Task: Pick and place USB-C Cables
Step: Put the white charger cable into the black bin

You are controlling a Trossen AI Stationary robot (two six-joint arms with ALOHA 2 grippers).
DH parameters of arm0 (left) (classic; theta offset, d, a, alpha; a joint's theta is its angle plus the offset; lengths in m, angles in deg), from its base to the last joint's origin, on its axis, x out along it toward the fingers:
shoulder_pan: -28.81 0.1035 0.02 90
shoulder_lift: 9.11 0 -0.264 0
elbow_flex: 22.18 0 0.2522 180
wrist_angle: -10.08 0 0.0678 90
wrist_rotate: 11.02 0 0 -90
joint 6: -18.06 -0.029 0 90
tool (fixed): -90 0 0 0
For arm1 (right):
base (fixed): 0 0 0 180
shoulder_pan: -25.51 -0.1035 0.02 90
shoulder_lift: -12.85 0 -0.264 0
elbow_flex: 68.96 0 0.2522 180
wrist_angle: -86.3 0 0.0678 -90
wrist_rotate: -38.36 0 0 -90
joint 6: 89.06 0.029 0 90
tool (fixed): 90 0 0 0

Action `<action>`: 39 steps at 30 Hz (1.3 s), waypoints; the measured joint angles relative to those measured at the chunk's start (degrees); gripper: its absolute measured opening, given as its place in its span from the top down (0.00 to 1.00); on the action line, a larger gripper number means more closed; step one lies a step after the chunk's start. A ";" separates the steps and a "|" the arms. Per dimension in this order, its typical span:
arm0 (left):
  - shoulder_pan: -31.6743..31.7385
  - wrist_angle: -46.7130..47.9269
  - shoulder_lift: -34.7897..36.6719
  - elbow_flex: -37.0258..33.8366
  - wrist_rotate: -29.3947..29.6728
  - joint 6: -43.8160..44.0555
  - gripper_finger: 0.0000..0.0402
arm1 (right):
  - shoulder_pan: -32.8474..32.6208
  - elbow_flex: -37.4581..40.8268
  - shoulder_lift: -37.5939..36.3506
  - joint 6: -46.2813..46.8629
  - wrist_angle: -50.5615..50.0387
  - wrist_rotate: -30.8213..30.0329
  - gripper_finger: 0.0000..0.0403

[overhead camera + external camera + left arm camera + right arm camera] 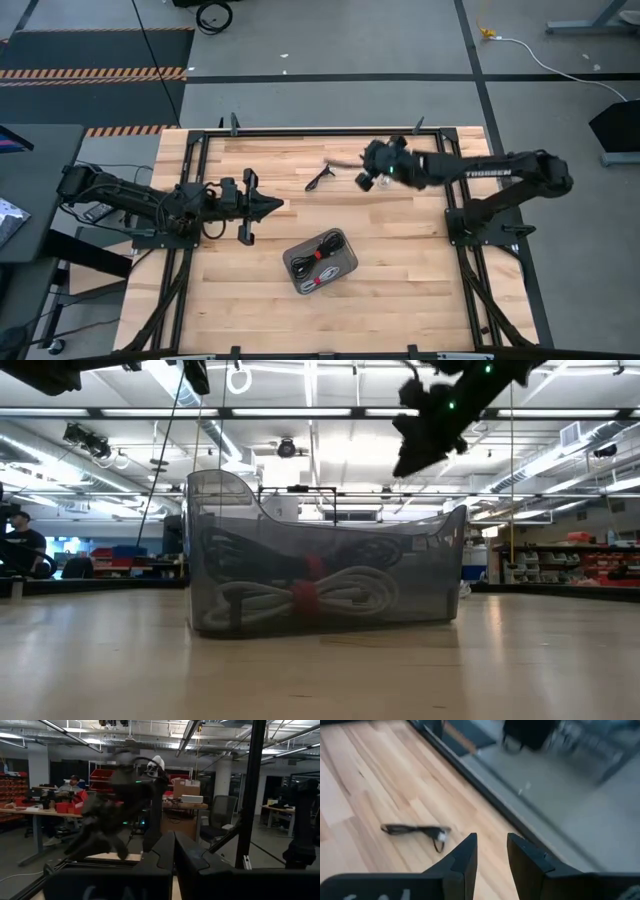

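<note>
A loose black USB-C cable [320, 177] lies flat on the wooden table near its far edge; the right wrist view shows it too [415, 829]. My right gripper [366, 168] hovers above the table just right of that cable, open and empty [492, 851]. In the low view it hangs high above the table [425, 425]. The grey tray [343, 243] sits near the table's middle and holds a white coiled cable with a red band [300, 595] and a black one [350, 550]. My left gripper [272, 207] waits at the table's left, shut [174, 852].
A black metal frame [300, 131] runs along the table's far edge and sides. Bare wood lies between the loose cable and the tray. Beyond the table there is a workshop, with a person seated at a desk [72, 787] far off.
</note>
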 joint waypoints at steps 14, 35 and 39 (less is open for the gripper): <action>0.00 0.19 0.00 0.00 -0.02 0.04 0.97 | 23.00 0.00 7.40 17.90 -15.13 25.11 0.72; -0.02 0.46 -0.01 0.00 0.00 0.07 0.97 | 25.96 0.00 16.82 22.64 -23.57 29.56 0.72; -0.02 0.45 -0.01 0.00 0.00 0.07 0.97 | 26.66 0.00 16.80 25.55 -22.80 29.54 0.72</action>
